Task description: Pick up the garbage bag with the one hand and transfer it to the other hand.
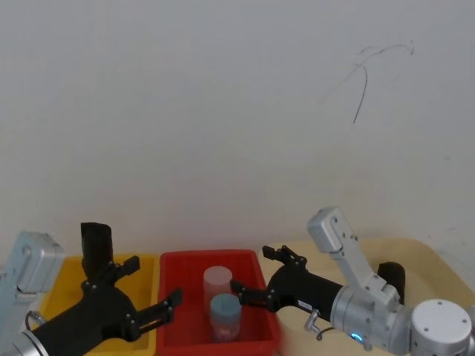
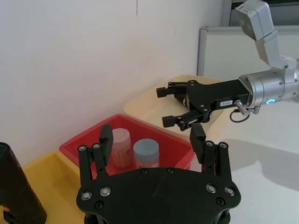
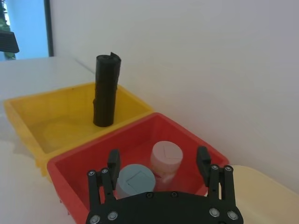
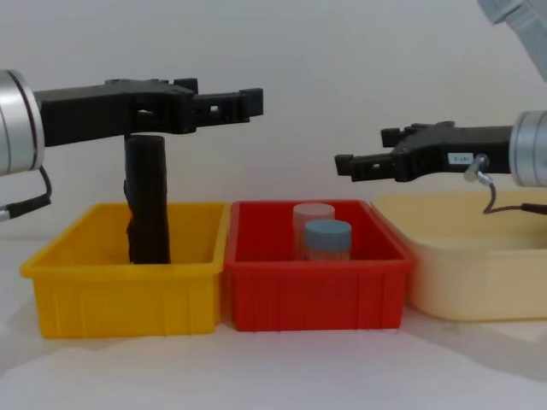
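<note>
Only writing you get is a small white label (image 4: pixel 460 158) on the right gripper (image 4: pixel 363 149) body, with dark print too small to read. Count: three bins side by side on the counter (image 4: pixel 273 371), with the yellow bin (image 4: pixel 120 295) left, the red bin (image 4: pixel 312 295) in the middle and the cream bin (image 4: pixel 479 290) right. Two jars stand in the red bin, a pale pink jar (image 4: pixel 313 213) farther back and a blue-lidded jar (image 4: pixel 328 239) just in front of it. One garbage bag (image 4: pixel 147 201). One black object (image 1: pixel 391 278) sits in the cream bin, half hidden behind the right arm, and you can't tell what it is. Your garbage bag stands upright in the far part of the yellow bin, its crinkled top well above the rim. The left gripper (image 1: pixel 154 282) hangs over the yellow bin at about the height of the bag's top and points right toward the red bin. Its fingers (image 2: pixel 105 137) are spread wide with nothing between them. The bag is just beside the left gripper on its far left side, and you can't tell from these views whether the gripper body touches it. The right gripper is up over the right edge of the red bin, pointing left, also spread wide and empty. The two grippers face each other well apart, with the jars below the gap.
</note>
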